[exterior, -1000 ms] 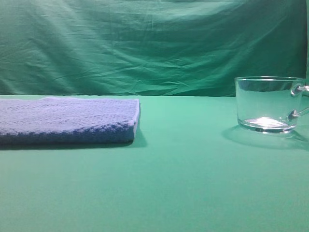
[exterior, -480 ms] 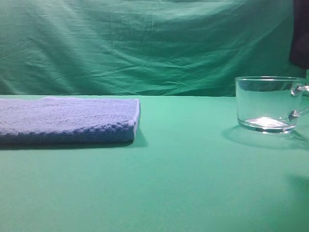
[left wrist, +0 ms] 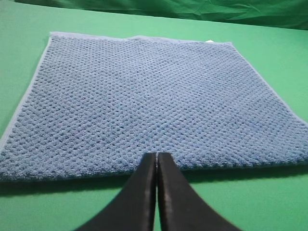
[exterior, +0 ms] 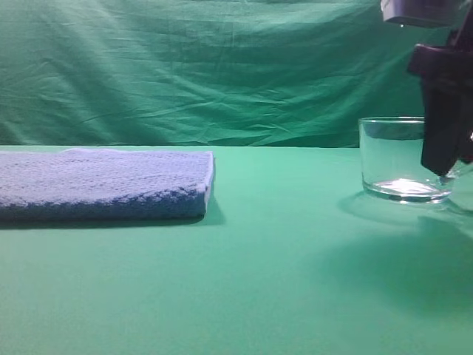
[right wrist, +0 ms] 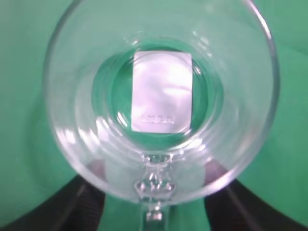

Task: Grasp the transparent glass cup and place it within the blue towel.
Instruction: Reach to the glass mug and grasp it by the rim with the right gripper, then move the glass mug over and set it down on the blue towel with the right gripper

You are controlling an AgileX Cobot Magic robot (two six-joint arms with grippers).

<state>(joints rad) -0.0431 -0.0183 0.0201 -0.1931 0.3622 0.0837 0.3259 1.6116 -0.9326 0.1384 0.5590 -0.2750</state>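
Cup point(exterior: 392, 159) stands on the surface, far right, towel point(exterior: 103, 185) well apart; my right tool point(exterior: 443, 148) hangs over the handle. Left tool point(left wrist: 157, 173): together, by the towel. Right wrist: handle point(right wrist: 153, 185) between spread fingers point(right wrist: 86, 202); a glancing close could tip it.

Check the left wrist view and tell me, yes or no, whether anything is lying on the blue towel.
No: the blue towel lies bare on the green table, its waffle weave uncovered from edge to edge.

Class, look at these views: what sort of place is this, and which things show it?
Probably a robot test bench, not a home: green backdrop cloth, matching green table, and only a blue towel and glass cup.
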